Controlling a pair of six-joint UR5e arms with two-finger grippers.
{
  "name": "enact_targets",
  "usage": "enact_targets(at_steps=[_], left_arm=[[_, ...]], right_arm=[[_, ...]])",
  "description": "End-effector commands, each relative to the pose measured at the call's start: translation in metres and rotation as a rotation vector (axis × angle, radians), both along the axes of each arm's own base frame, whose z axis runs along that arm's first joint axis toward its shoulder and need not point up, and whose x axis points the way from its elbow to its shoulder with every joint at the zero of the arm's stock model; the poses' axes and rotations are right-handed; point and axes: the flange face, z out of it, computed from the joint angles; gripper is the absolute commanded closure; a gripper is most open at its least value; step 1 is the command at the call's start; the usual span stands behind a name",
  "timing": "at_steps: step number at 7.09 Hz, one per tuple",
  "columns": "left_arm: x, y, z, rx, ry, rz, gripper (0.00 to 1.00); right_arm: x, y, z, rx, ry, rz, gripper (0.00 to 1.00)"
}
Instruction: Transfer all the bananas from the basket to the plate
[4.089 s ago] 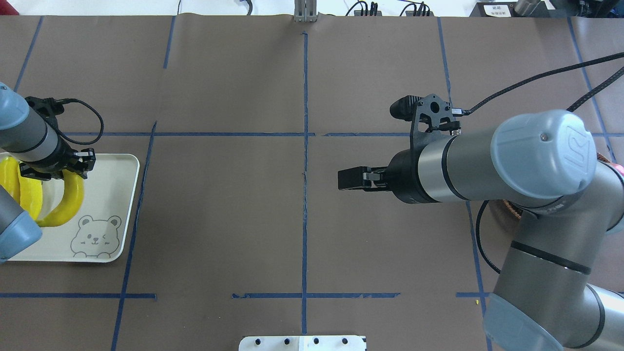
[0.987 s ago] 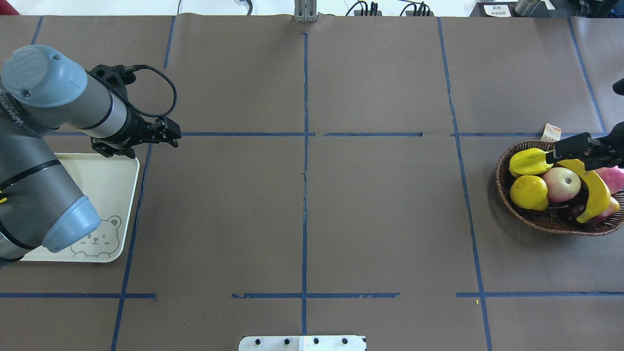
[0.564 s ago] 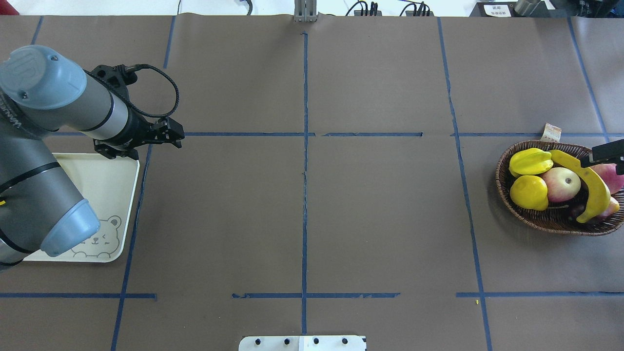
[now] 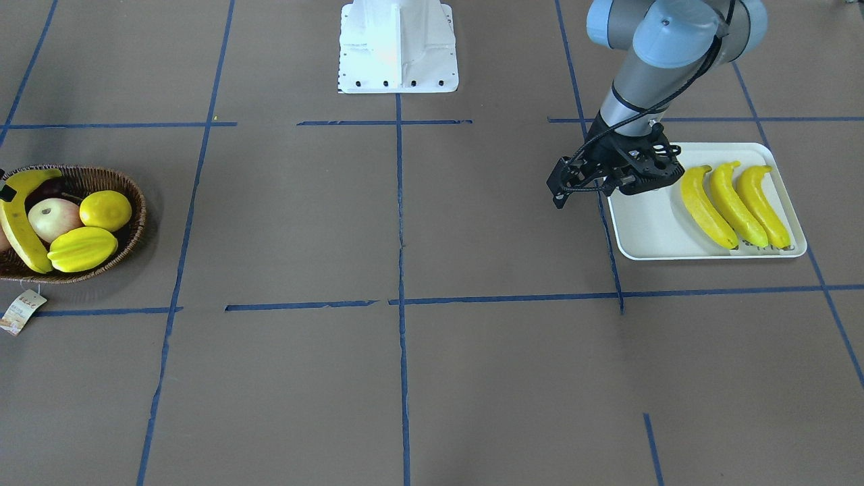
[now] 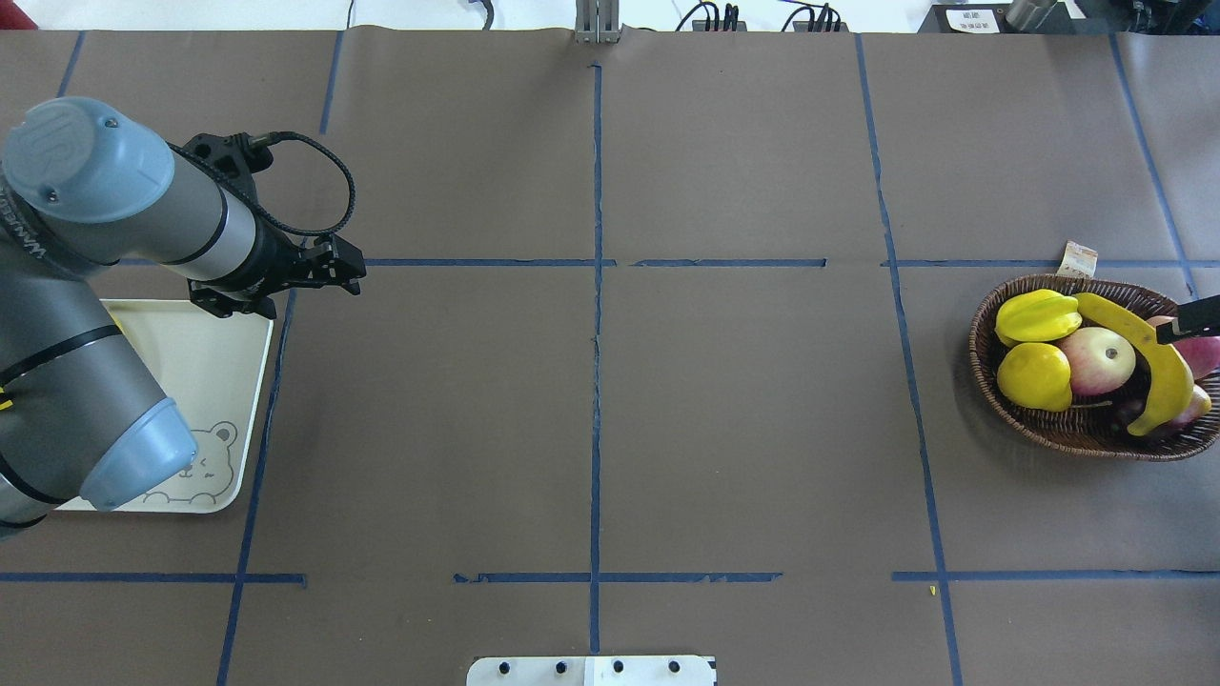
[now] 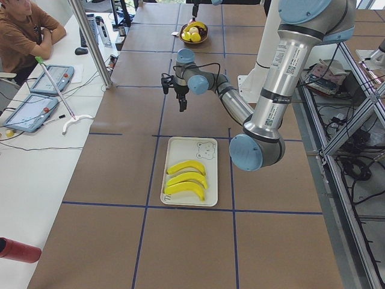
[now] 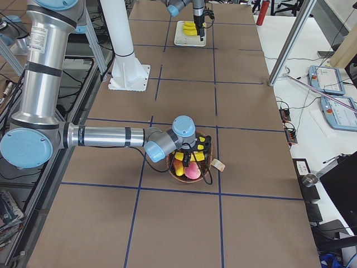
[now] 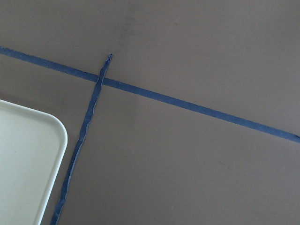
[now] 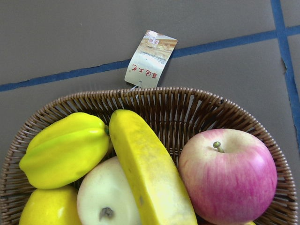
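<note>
**One banana in the wicker, three on the tray**

The basket (image 5: pixel 1077 440) is a shallow oval of dark-brown woven wicker, with a paper tag (image 9: pixel 151 59) on a string lying outside its rim. Across its fruit lies one long, smooth, curved yellow banana (image 5: pixel 1158 367), resting on a pale apple (image 5: pixel 1098 360) beside a ridged starfruit (image 5: pixel 1037 316), a round lemon (image 5: pixel 1032 375) and a pink apple (image 9: pixel 227 176). Well apart, at the table's other end, the plate (image 4: pixel 648 223) is a flat off-white rectangle with rounded corners and a grey bear face (image 5: pixel 210 467). Three bananas (image 4: pixel 732 206) lie side by side on it.

The left gripper (image 5: pixel 348 270) hangs over brown paper just beside the plate's corner, near a cross of blue tape (image 8: pixel 98 79). It holds nothing, and it is fully open. The right gripper (image 5: pixel 1196 316) is above the basket, a dark fingertip showing over the banana. Whether it touches the banana cannot be told, but it stands fully open.
</note>
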Motion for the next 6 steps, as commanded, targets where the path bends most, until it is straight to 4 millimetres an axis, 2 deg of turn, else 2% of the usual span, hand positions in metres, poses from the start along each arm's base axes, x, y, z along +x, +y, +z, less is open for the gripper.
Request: enact_targets(at_steps=[1, 2, 3, 5, 6], left_arm=[[0.002, 0.001, 0.0, 0.001, -0.002, 0.001, 0.0], [0.002, 0.002, 0.0, 0.001, -0.002, 0.003, 0.0], [0.002, 0.001, 0.0, 0.001, -0.002, 0.001, 0.0], [0.002, 0.001, 0.0, 0.001, -0.002, 0.001, 0.0], [0.002, 0.001, 0.001, 0.0, -0.003, 0.001, 0.0]], right_arm=[[-0.017, 0.004, 0.004, -0.007, 0.003, -0.041, 0.0], [-0.026, 0.004, 0.002, -0.005, 0.001, -0.059, 0.0], [-0.028, 0.006, 0.011, -0.018, 0.007, -0.067, 0.0], [-0.028, 0.007, 0.013, -0.022, 0.008, -0.067, 0.01], [-0.028, 0.007, 0.013, -0.025, 0.005, -0.069, 0.05]])
